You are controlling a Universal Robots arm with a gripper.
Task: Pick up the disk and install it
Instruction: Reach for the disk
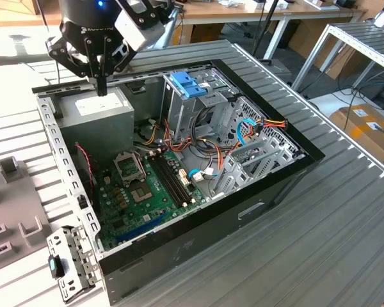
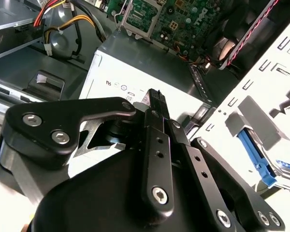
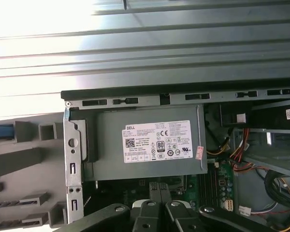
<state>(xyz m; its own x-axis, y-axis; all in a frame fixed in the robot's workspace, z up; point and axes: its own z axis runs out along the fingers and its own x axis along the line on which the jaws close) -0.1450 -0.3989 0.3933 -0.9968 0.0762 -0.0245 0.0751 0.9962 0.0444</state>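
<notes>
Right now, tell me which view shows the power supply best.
The first wrist view: the power supply faces it, white sticker whole. The exterior view shows it at an angle under the shut gripper; the second wrist view has the gripper covering part.

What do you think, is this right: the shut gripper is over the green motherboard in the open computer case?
Not quite. In the exterior view the shut gripper is over the grey power-supply box, not the green motherboard, in the open computer case.

Black claw [image 2: 157, 99], angular linkage arms [image 2: 63, 121], silver hex screws [image 2: 160, 195], white wrist housing [image 1: 139, 29]
</notes>
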